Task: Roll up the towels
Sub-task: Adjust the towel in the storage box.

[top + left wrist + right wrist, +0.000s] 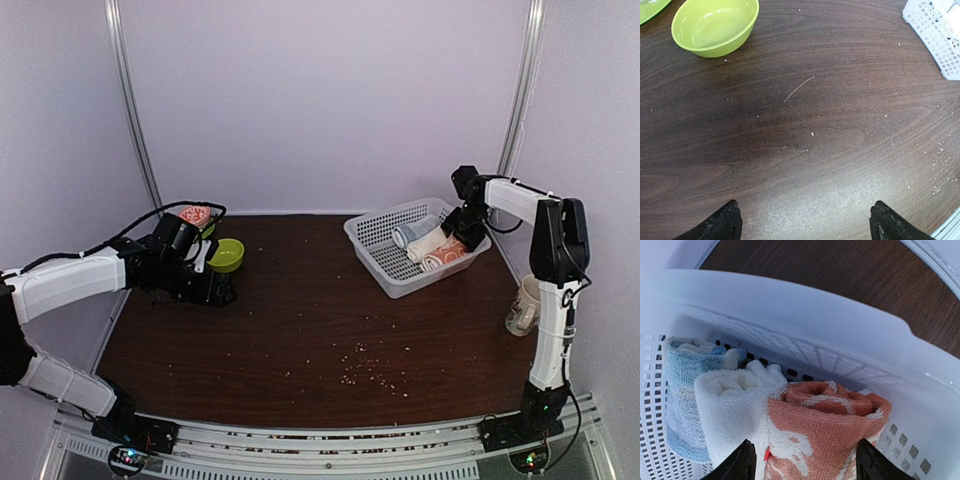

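Pale lavender walls are seen behind a dark brown table (300, 320), over which pale crumbs (365, 372) are scattered toward the near edge. A white slotted basket (372, 243) is set near the far right corner of the table, and three rolls are laid side by side in it. The orange-red towel (825, 430) with its white pattern is placed at the basket's right end, touching the cream-white towel (735, 410), which is packed between it and a grey-blue cloth (682, 390). Both towels are rolled up.

The right gripper (807, 462) is lowered into the basket with its fingers spread to either side of the orange-red towel. The roll is merely flanked, not being pinched.

The left gripper (805, 220) is held low over bare wood near the left edge of the table, its fingers spread wide with nothing between them. A lime-green bowl (715, 25) is seen just beyond it. A pale mug (522, 305) is stood at the right edge.
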You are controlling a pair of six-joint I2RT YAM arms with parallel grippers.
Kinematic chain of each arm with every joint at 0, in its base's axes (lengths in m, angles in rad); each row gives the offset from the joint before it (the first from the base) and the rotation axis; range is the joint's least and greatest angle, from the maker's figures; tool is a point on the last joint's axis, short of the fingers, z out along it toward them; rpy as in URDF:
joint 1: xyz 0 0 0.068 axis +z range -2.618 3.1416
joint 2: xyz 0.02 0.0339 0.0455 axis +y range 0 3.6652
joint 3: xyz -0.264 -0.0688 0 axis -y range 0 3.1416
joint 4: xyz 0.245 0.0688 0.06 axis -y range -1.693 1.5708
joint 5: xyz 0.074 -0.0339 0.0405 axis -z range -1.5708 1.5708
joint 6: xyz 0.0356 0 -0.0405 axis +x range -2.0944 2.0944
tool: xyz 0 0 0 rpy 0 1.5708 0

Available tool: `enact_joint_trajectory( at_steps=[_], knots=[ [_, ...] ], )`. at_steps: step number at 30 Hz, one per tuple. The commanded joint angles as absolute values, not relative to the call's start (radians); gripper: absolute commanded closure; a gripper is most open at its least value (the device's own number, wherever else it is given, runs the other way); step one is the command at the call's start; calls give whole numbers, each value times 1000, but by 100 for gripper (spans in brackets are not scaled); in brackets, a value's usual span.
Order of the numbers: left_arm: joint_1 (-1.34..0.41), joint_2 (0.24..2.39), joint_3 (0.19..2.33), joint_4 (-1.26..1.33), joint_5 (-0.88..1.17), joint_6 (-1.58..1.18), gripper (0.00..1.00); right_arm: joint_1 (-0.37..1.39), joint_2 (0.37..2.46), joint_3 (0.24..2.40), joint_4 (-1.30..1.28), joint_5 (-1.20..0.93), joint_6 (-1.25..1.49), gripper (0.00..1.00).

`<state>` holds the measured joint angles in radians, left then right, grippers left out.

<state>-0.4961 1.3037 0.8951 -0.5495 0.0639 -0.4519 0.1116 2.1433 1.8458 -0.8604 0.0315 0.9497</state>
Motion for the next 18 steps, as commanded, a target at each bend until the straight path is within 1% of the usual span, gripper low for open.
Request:
enact_joint_trajectory(
  at_steps=[1,4,7,12,15,18],
  knots=[
    [-489,1308,928,-544,73,-456,9,107,2040,1859,-896,34,908,28],
    [-488,1310,929,-545,72,-456,9,122,1994,1874,-892,21,879,30],
    [-489,1313,928,-545,71,-456,9,148,1975,1877,-888,-22,844,37],
    [-489,1316,928,-546,70,-456,9,182,1995,1887,-912,-63,783,58],
    [-489,1319,928,-548,71,-454,9,194,2022,1896,-934,-76,756,67],
    [-488,1318,928,-547,68,-455,9,199,2055,1900,-954,-85,730,73]
  ],
)
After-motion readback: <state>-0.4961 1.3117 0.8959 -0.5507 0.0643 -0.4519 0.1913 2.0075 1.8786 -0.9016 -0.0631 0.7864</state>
